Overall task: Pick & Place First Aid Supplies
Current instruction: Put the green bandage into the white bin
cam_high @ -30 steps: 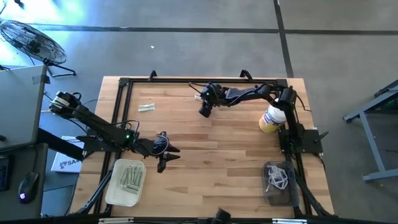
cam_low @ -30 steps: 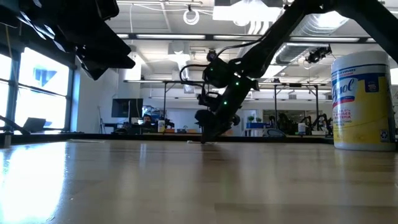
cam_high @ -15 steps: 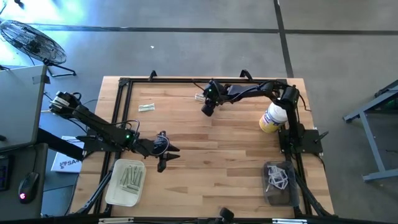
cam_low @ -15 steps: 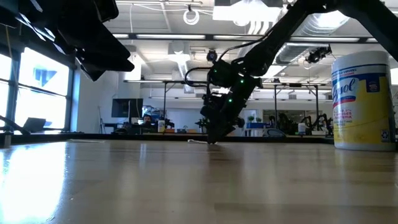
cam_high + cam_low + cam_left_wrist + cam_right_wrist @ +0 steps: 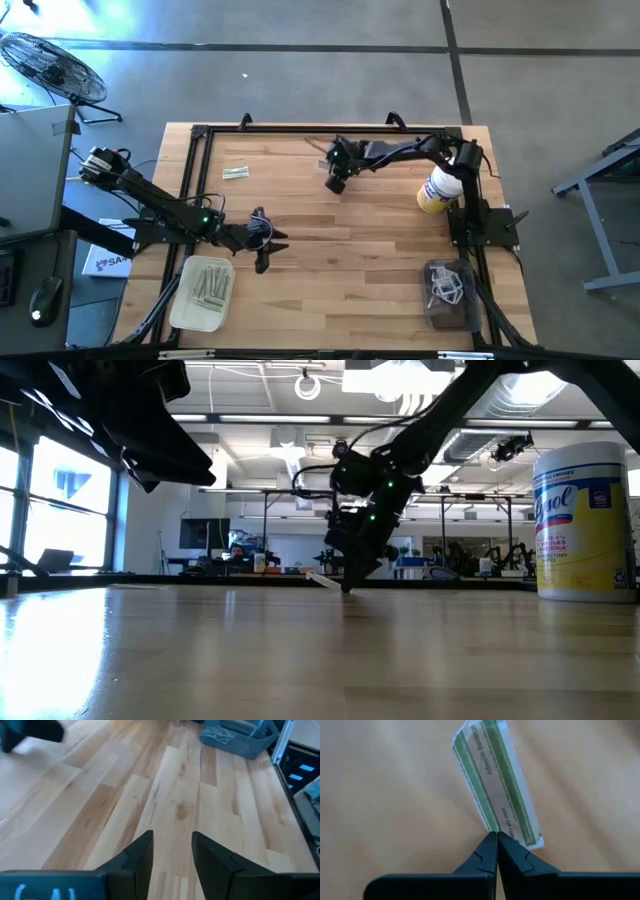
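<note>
right hand grips a bandage strip

the right hand (image 5: pixel 496 840) is clenched on one end of an adhesive bandage strip (image 5: pixel 496 784), holding it just above the table (image 5: pixel 380 260) near the far edge. the left hand (image 5: pixel 171 851) hangs released over bare wood beside the white tray (image 5: pixel 181 303) of strips. one more strip lies far-left.

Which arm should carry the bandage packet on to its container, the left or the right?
The right. Its gripper is already shut on the bandage packet near the table's far edge. The left gripper is open and empty, near the tray.
</note>
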`<state>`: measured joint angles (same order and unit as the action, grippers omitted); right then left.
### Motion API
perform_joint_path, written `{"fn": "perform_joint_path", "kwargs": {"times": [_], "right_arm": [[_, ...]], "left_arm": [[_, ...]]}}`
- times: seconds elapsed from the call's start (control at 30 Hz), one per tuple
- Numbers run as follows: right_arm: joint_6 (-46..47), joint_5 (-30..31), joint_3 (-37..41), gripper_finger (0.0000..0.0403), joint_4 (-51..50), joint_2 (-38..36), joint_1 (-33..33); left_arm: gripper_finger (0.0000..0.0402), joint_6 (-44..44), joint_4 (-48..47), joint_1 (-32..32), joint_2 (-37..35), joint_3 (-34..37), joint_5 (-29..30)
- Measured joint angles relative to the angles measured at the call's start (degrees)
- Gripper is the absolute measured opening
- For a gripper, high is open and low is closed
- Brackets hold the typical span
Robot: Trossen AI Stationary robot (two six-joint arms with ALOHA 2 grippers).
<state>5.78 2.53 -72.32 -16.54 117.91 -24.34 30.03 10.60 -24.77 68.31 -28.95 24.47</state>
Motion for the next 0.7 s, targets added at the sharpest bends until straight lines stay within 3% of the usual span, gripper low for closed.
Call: {"fn": "perform_joint_path", "kwargs": {"times": [0.17,0.4,0.57,0.7], "right_arm": [[2.30,-0.39,0.47,0.0002,-5.73,-3.76,5.71],[9.65,-5.40,0.21,0.0001,-9.53,-9.19,15.33],[17.98,-12.29,0.16,0.0001,-9.49,-10.40,21.23],[21.13,-12.67,0.20,0.0001,-9.25,-10.29,25.12]], "left_arm": [[0.0133,-0.28,-0.55,0.00,0.02,0.00,2.27],[0.0133,-8.26,1.38,-0.69,2.43,0.02,10.79],[0.0133,-20.97,14.02,-3.18,9.24,0.04,13.86],[0.0133,-31.19,25.74,-3.89,14.99,0.02,13.93]]}}
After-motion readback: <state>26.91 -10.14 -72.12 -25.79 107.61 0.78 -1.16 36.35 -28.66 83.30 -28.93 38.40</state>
